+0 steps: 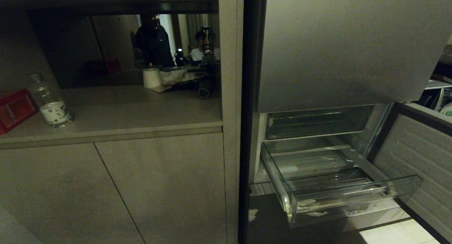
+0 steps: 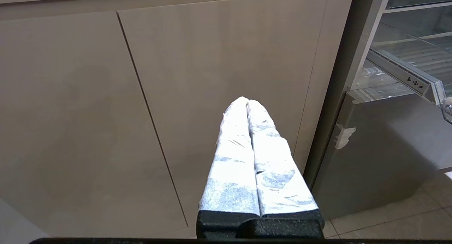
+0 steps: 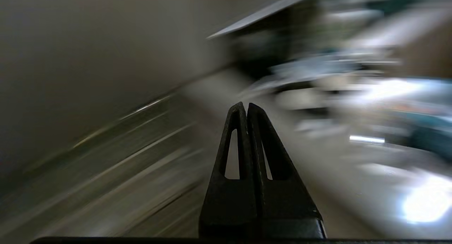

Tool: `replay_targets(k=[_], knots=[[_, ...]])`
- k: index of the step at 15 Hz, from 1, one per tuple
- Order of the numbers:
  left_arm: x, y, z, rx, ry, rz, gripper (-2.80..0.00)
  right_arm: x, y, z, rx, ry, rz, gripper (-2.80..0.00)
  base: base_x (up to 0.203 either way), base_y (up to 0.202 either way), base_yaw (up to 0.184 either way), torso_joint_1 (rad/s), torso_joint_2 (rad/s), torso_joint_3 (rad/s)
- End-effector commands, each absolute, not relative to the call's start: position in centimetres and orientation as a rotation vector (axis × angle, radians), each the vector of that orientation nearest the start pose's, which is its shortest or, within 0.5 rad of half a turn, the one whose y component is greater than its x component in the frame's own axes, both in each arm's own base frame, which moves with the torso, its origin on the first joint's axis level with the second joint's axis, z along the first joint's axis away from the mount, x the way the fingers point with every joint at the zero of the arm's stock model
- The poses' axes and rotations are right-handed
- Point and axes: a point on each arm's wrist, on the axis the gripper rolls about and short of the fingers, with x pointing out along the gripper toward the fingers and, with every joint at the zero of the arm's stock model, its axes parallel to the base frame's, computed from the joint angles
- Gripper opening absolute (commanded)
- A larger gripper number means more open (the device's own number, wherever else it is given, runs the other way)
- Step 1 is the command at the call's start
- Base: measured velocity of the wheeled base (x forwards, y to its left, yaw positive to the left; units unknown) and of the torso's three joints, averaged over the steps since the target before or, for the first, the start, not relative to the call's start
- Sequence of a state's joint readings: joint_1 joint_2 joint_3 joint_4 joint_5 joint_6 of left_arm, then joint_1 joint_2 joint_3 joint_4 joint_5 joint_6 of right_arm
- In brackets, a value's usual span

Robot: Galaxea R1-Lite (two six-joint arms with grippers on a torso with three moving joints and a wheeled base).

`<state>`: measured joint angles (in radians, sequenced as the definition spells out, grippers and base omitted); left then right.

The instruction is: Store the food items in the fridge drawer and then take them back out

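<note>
Blur smears nearly everything behind the right gripper (image 3: 247, 106) in its own wrist view, so nothing it faces can be named, and neither arm appears in the head view. That gripper's two black fingers (image 3: 231, 159) are pressed together at the tips with nothing between them. The left gripper (image 2: 248, 102), its fingers (image 2: 233, 159) wrapped in white tape, is likewise closed and empty, pointing at the beige cabinet doors (image 2: 219, 60) beside the fridge without touching them. The fridge drawer (image 1: 353, 198), clear plastic with a ribbed floor and a tall transparent front lip, stands pulled out of the open lower fridge compartment, and no food item can be made out in it. A second clear drawer (image 1: 317, 122) sits pushed in above it, under the grey upper fridge door (image 1: 346, 42). Left of the fridge, a counter (image 1: 141, 109) carries a water bottle (image 1: 51, 101), a red box (image 1: 14, 109) cut off by the frame edge, and a roll of paper (image 1: 152, 78). Two people (image 1: 155, 42) are dimly seen beyond the counter. Pale floor tiles (image 1: 395, 233) show below the drawer.
</note>
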<state>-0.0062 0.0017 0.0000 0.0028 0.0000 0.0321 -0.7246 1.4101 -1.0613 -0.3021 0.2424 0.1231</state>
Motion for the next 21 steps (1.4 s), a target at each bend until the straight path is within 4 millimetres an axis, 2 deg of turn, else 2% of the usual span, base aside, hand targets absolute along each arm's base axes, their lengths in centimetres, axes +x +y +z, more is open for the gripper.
replay_targets(k=[1,4,6,8,10,13,17,21], knots=[[-2.3,0.0,7.5,0.032,0.006,-0.006,-2.8,21.5,-9.6,27.8,0.146,0.108,-0.227,-2.8,0.0,0.0,0.0,0.0,0.0,0.0],[-2.3,0.0,7.5,0.032,0.006,-0.006,-2.8,20.9,-6.8,21.1,0.169,0.334,-0.226,-2.8,0.0,0.0,0.0,0.0,0.0,0.0],[-2.3,0.0,7.5,0.032,0.006,-0.006,-2.8,20.4,-6.4,16.3,0.178,0.487,-0.256,-2.8,0.0,0.0,0.0,0.0,0.0,0.0],[-2.3,0.0,7.5,0.032,0.006,-0.006,-2.8,19.9,-6.0,11.8,0.158,0.636,-0.205,-2.8,0.0,0.0,0.0,0.0,0.0,0.0],[-2.3,0.0,7.5,0.032,0.006,-0.006,-2.8,19.5,-5.8,10.0,0.149,0.698,-0.157,-2.8,0.0,0.0,0.0,0.0,0.0,0.0],[-2.3,0.0,7.5,0.032,0.005,-0.006,-2.8,20.6,-6.1,8.2,0.155,0.783,-0.151,-2.8,0.0,0.0,0.0,0.0,0.0,0.0],[-2.3,0.0,7.5,0.032,0.006,-0.006,-2.8,24.4,-6.7,4.0,0.105,0.944,-0.089,-2.8,0.0,0.0,0.0,0.0,0.0,0.0],[-2.3,0.0,7.5,0.032,0.005,-0.006,-2.8,28.7,-6.2,1.6,0.063,0.975,-0.019,-2.8,0.0,0.0,0.0,0.0,0.0,0.0]])
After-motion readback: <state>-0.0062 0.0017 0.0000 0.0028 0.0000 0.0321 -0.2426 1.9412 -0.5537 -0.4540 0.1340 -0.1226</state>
